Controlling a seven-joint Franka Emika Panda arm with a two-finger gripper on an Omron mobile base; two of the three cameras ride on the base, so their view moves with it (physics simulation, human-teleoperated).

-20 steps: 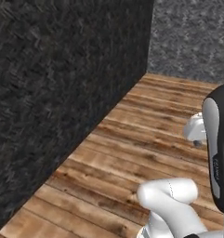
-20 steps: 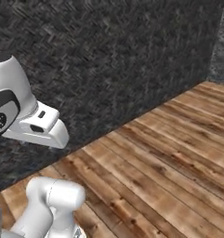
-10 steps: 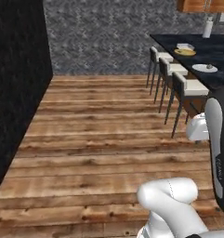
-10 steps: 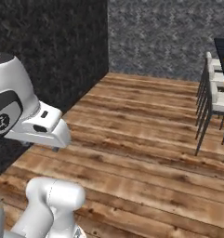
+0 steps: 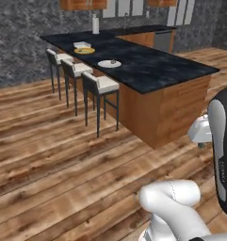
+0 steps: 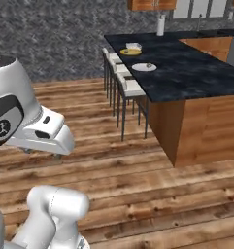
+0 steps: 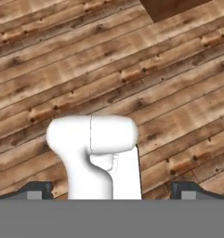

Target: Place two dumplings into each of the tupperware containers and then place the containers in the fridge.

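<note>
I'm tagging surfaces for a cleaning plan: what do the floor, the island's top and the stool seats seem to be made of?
The floor looks like brown wood planks with knots and grain. The island's top looks like dark polished stone, speckled, over warm wooden sides. The stool seats look like pale padded cushions on thin dark legs, probably metal.

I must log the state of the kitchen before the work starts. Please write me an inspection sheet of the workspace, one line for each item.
Surface: dark island counter, on a wooden base.
Job's things: white tray behind a yellow-rimmed plate; a second white dish carries a small lump; too small to name. Fridge: nothing seen.
Clutter: white paper towel roll at the far end of the counter.
Gripper: gripper open, fingertips wide apart, empty, pointing at the wooden floor.
Cables: nothing seen.
Surroundings: three stools along the counter, grey stone wall, upper cabinets.
</note>
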